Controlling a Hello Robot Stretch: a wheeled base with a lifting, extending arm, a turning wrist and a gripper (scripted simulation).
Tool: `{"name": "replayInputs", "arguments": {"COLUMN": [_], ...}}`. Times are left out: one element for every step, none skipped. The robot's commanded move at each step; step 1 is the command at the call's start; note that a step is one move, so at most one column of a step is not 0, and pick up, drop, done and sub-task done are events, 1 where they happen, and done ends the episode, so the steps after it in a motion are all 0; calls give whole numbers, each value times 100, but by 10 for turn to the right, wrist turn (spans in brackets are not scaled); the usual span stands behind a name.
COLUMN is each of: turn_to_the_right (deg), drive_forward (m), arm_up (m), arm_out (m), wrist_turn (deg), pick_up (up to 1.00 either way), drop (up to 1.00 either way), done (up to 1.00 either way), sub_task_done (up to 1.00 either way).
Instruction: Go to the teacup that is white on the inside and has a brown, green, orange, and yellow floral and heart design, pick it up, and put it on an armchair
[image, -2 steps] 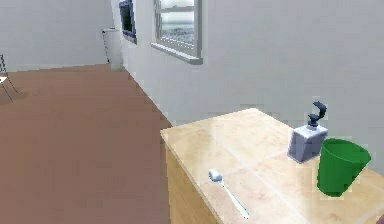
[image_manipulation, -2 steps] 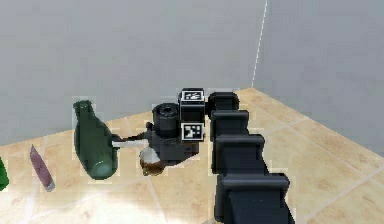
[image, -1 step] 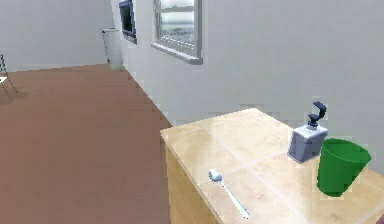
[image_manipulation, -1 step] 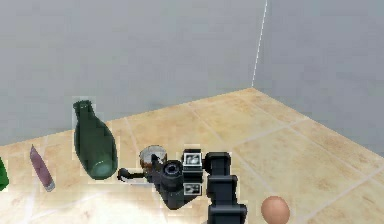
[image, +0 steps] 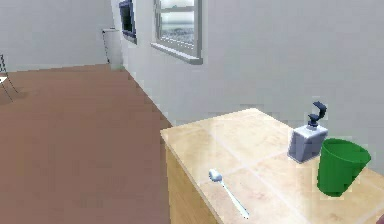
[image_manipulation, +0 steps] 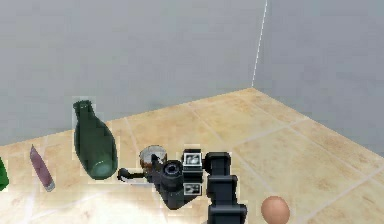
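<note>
Nearest you in the arm side view, a brown egg-shaped thing (image_manipulation: 275, 209) lies on the pale stone-patterned countertop (image_manipulation: 290, 140) at the bottom right. Just left of it the dark arm (image_manipulation: 222, 196) rises from the bottom edge and ends at two white marker squares (image_manipulation: 192, 158). The gripper (image_manipulation: 130, 176) sits left of those, low over the counter.

You cannot tell from these views whether its fingers (image_manipulation: 135, 175) are apart or together. You also cannot tell whether it holds anything, because a small round pale thing (image_manipulation: 153, 155) stands on the counter right at the gripper's body. It has a cup-like outline, but it is too small to show any pattern. Whether the two touch cannot be told.

Farther left, a dark green glass bottle (image_manipulation: 93, 140) stands upright, with a thin purple object (image_manipulation: 42, 167) beside it and a green sliver (image_manipulation: 3, 175) at the edge. Grey walls meet in a corner behind the counter.

In the forward view, the counter (image: 230, 140) fills the lower right. A spoon (image: 228, 192) lies nearest, then a green cup (image: 343, 165), with a soap dispenser (image: 308, 135) just behind it. Beyond the counter, brown floor (image: 80, 130) runs along a grey wall with a window and, farther along, a dark-framed thing. A chair (image: 5, 78) stands far off at the left edge.
</note>
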Motion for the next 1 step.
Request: {"name": "replayInputs", "arguments": {"turn_to_the_right": [0], "drive_forward": [0], "arm_up": [10], "arm_out": [0], "wrist_turn": [0], "pick_up": [0], "drop": [0], "done": [0], "sub_task_done": [0]}}
